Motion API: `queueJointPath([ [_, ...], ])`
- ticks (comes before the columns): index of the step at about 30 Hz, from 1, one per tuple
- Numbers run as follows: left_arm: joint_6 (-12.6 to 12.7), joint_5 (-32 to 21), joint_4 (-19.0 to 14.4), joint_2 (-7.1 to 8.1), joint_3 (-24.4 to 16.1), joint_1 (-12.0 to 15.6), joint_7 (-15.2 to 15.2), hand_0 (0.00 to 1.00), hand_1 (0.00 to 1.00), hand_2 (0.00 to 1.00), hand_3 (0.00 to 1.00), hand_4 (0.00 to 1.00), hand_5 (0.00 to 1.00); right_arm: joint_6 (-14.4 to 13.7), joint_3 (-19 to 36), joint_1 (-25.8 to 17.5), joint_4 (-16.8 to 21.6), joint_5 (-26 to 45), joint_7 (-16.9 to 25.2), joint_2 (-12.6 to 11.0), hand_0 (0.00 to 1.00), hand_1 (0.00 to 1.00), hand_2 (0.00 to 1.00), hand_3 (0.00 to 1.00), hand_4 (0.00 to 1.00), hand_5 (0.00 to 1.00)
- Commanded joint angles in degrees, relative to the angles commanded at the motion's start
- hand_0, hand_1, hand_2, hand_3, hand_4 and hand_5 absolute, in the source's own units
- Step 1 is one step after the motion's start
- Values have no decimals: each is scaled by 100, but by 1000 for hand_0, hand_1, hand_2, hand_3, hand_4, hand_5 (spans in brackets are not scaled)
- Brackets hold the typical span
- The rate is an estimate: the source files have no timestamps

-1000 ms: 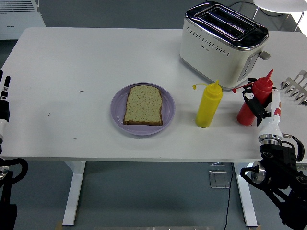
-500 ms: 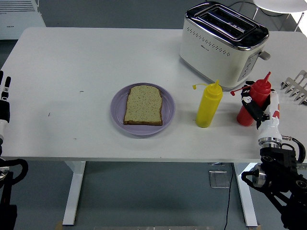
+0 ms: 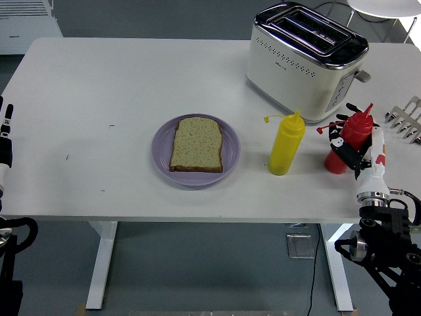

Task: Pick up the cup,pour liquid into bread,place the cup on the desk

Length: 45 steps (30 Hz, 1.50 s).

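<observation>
Red bottle (image 3: pixel 348 143): stands near the table's right edge, upright, nozzle pointing up.
Right hand (image 3: pixel 350 146): fingers curled round the red bottle from its right side.
Writing: too small to read.
Yellow bottle (image 3: pixel 286 144): upright, just left of the red one.
Bread (image 3: pixel 197 144): flat on a purple plate (image 3: pixel 162 158).
Toaster (image 3: pixel 304 58): behind both bottles.
Left hand (image 3: pixel 5 141): at the left edge; cannot tell its fingers.

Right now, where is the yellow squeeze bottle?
In the head view, the yellow squeeze bottle stands upright right of centre, between the purple plate and the red bottle, before the toaster.
</observation>
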Motion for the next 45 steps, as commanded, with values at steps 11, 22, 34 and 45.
queueJointPath([
  [11, -6, 1, -7, 2, -12, -12, 1, 806, 741, 728, 715, 492, 998, 0, 123, -151, 61, -619, 0, 5, 936, 818, 930, 932, 789, 141],
  [22, -5, -2, -7, 2, -27, -12, -3, 807, 741, 728, 716, 491, 998, 0, 332, -327, 85, -1004, -253, -21, 962, 854, 959, 971, 792, 143],
  [34, -3, 0, 7, 5, -30, -28, -5, 807, 742, 728, 715, 490, 998, 0, 733, -652, 370, -1557, -338, -108, 968, 864, 962, 985, 835, 178],
  [45, -4, 2, 2, 17, -24, -26, -6, 807, 742, 728, 716, 491, 998, 0, 969, -1065, 927, -1728, -362, -190, 968, 866, 962, 988, 837, 180],
])
